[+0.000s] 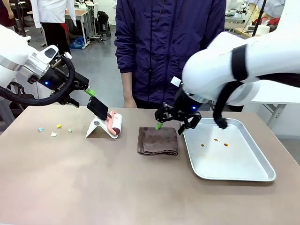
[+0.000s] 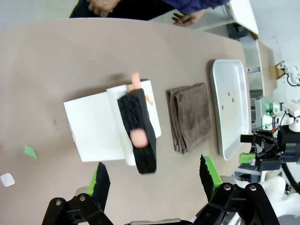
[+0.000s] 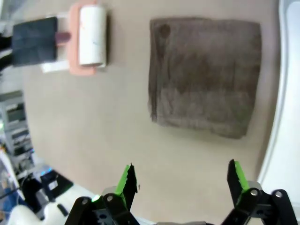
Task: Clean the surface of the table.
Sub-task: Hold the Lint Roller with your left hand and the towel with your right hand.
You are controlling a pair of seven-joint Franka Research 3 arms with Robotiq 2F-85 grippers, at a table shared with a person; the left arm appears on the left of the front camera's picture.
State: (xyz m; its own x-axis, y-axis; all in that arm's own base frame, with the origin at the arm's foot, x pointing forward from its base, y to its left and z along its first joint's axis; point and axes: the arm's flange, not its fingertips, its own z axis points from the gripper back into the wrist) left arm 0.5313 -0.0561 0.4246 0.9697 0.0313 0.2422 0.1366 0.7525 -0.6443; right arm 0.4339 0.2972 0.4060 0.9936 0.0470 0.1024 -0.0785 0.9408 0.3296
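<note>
The brown-beige table [image 1: 93, 187] carries a folded brown cloth [image 1: 158, 140] at its middle and a lint roller [image 1: 112, 123] with a black handle, leaning on a white stand [image 1: 96, 126]. Small coloured scraps [image 1: 54, 130] lie at the left. My left gripper [image 1: 84, 93] hovers open just above and behind the roller's handle [image 2: 137, 129], touching nothing. Over the cloth's far edge my right gripper [image 1: 174, 123] hangs open and empty, with the cloth [image 3: 204, 75] below and ahead of its fingers.
A shiny metal tray [image 1: 262, 171] with a few small crumbs sits right of the cloth. A person in a dark jacket stands at the far edge, hands [image 2: 187, 18] near the table rim. Bare tabletop stretches across the near half.
</note>
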